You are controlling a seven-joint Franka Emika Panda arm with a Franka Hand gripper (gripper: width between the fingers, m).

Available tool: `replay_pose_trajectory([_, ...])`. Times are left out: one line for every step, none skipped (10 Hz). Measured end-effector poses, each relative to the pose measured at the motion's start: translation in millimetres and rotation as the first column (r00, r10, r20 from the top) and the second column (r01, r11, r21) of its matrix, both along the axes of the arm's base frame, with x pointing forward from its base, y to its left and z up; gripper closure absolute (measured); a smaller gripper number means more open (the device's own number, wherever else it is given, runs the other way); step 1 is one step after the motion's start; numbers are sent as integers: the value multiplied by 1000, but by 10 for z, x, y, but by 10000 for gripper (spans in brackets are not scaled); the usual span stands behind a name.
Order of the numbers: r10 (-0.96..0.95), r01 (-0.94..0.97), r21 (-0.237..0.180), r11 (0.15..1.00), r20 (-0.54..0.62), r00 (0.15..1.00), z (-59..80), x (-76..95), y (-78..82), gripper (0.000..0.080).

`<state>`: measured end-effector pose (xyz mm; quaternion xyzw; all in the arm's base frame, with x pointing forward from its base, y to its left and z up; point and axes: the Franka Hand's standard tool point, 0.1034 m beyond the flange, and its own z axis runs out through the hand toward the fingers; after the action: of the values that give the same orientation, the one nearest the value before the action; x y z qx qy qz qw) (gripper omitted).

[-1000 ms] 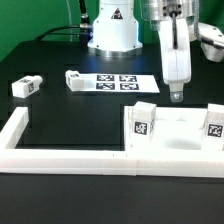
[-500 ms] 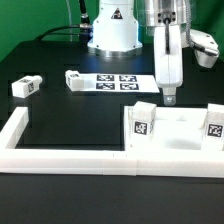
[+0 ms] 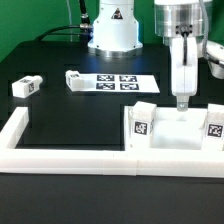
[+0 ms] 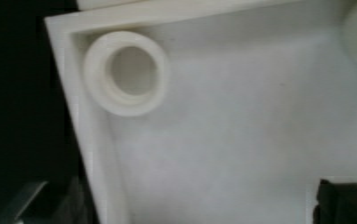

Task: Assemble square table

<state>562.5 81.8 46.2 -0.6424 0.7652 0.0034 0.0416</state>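
The white square tabletop lies at the exterior view's right against the border wall. Two white tagged legs stand on it, one at its left corner and one at its right corner. Two more legs lie loose on the black table, one at the far left and one beside the marker board. My gripper points straight down, just above the tabletop between the two standing legs. In the wrist view the gripper is open and empty over the tabletop, whose round socket shows.
The marker board lies flat behind the tabletop. The long low white border wall runs along the front and up the left side. The robot's base stands at the back.
My gripper has moved toward the exterior view's right and slightly lower, and now hangs over the tabletop. The parts have not moved.
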Motion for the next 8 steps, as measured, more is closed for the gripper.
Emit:
replay_pose_trajectory([14,-14,-7,1000,-23,1000,-96,-60,45,150])
replay_pose_trajectory([23,-24,-7,1000,-50,998,-157,-97,29,150])
replay_pose_trajectory([41,-42,-19,999,-38,998,-187,-99,-35,150])
replay_pose_trajectory([71,-72,-26,997,-43,997,-223,-125,-123,150])
replay_pose_trajectory([71,-73,-29,997,-52,996,-264,-146,-201,150])
replay_pose_trajectory([65,-67,-28,997,-65,996,-288,-170,-244,150])
replay_pose_trajectory([60,-63,-26,998,-76,995,-287,-183,-270,150])
replay_pose_trajectory([62,-64,-27,998,-74,995,-288,-181,-264,196])
